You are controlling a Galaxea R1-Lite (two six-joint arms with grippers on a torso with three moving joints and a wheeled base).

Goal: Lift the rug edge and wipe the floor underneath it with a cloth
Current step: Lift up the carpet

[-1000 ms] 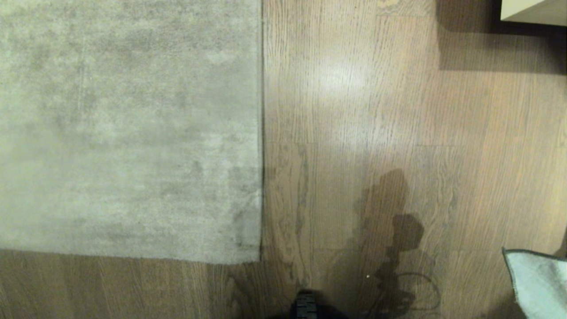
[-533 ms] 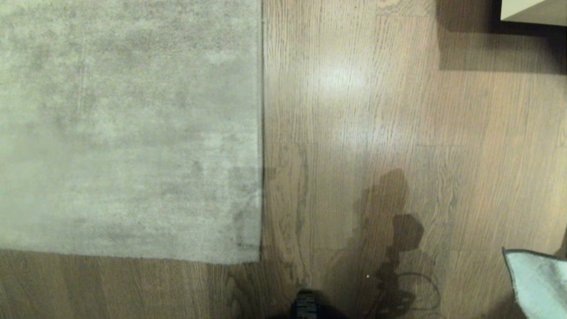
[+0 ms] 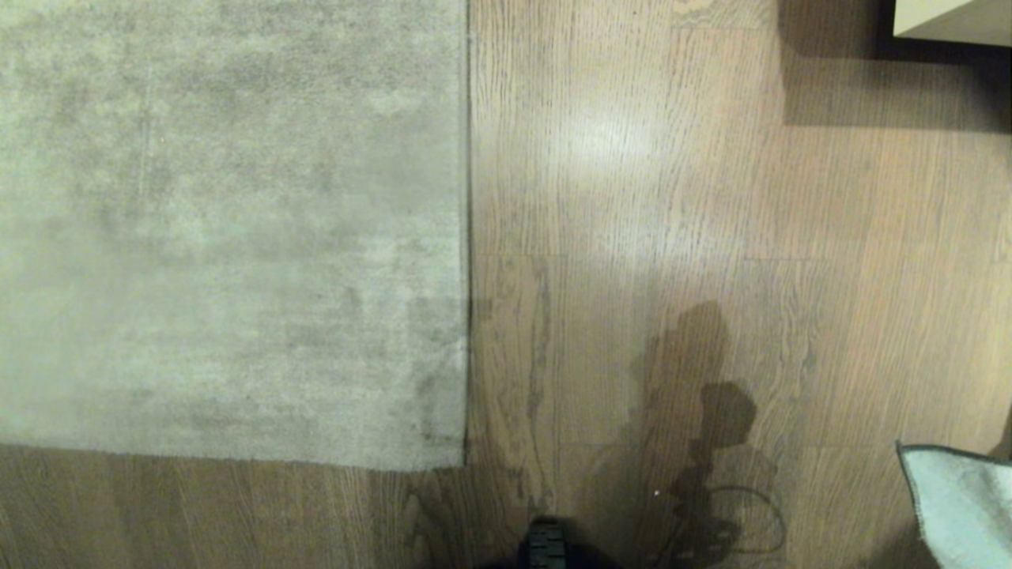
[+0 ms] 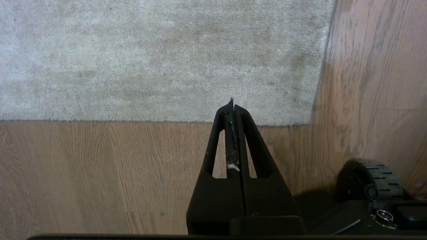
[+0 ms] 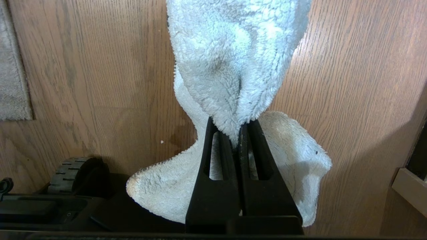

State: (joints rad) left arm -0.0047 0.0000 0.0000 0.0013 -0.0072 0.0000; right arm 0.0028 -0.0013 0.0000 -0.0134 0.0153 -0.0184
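Note:
The beige-grey rug (image 3: 229,229) lies flat on the wood floor (image 3: 648,237), its rug edge (image 3: 466,237) running straight down to a corner (image 3: 462,466). In the left wrist view my left gripper (image 4: 232,104) hangs shut and empty above the floor, its tips over the rug's near border (image 4: 166,120). My right gripper (image 5: 236,128) is shut on a fold of the pale mint-blue cloth (image 5: 233,60), which drapes around its fingers above the floor. A corner of that cloth (image 3: 961,506) shows at the head view's lower right.
A pale piece of furniture (image 3: 953,20) stands at the far right and casts a shadow on the floor. My base's black wheel (image 3: 545,545) sits at the near edge, also visible as a wheel (image 4: 373,176) and a wheel (image 5: 75,171) in the wrist views.

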